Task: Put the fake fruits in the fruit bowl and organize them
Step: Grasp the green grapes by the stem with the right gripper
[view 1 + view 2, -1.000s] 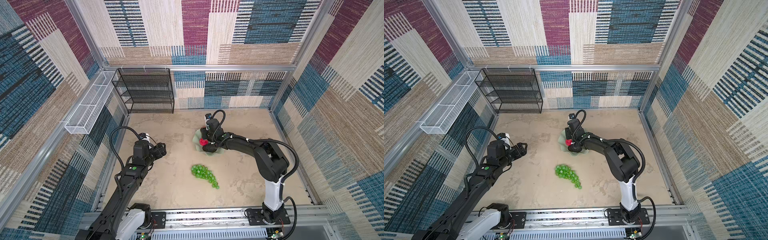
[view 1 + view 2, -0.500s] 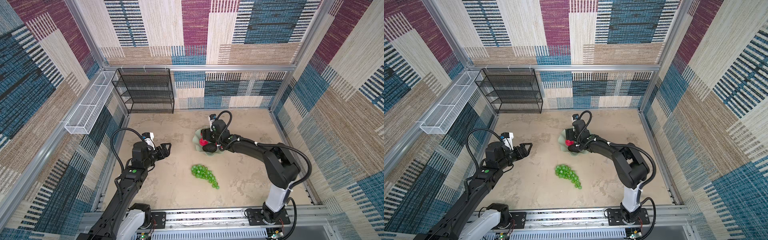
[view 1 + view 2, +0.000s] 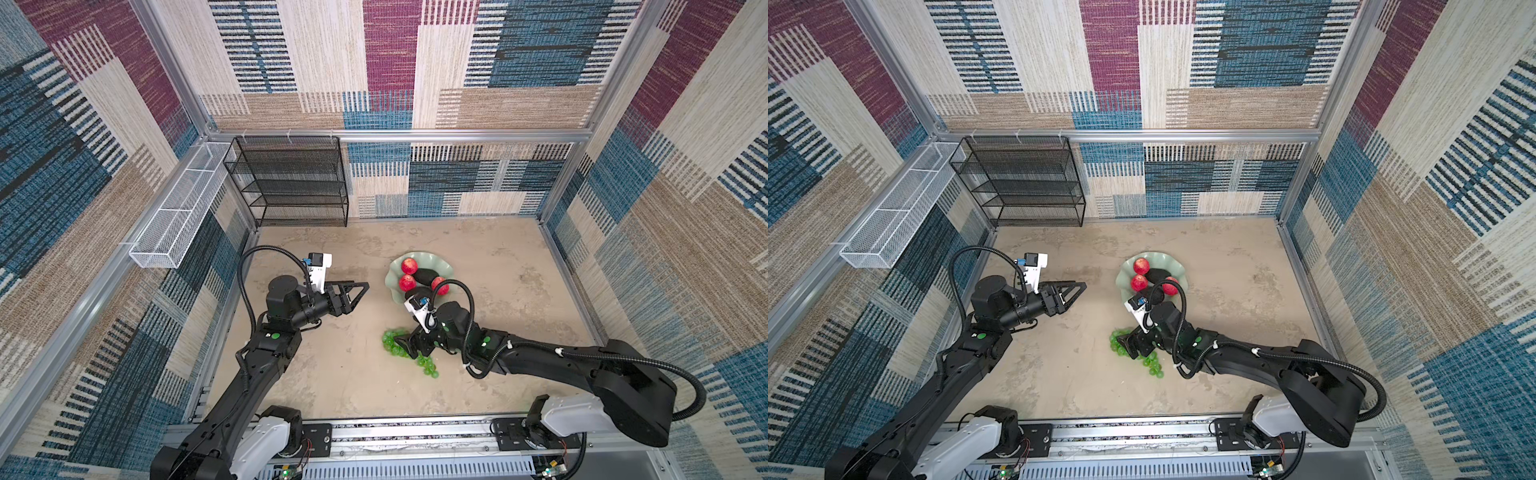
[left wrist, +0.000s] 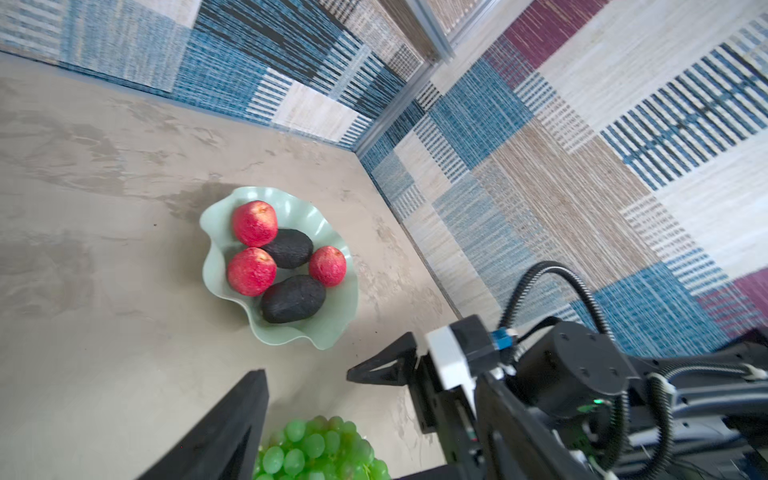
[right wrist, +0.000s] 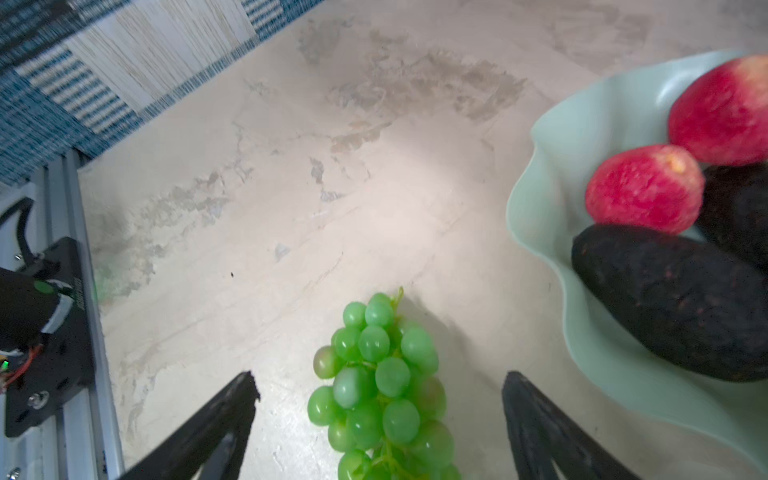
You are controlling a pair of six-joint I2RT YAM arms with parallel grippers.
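The grapes (image 4: 316, 449), a long bunch of glossy green beads, lie on the sandy table (image 3: 332, 374), near the bowl (image 4: 291, 338) on my side of it and not touching it. The bowl is pale mint with a wavy rim. It holds three red-pink apples (image 4: 254, 223) and two dark, bumpy avocados (image 4: 293, 299), packed close together. My left pincer (image 3: 357, 296) hangs over bare table left of the bowl, jaws parted and empty. My right pincer (image 5: 380, 378) is spread wide over the grapes, one finger on each side of the bunch, neither touching it.
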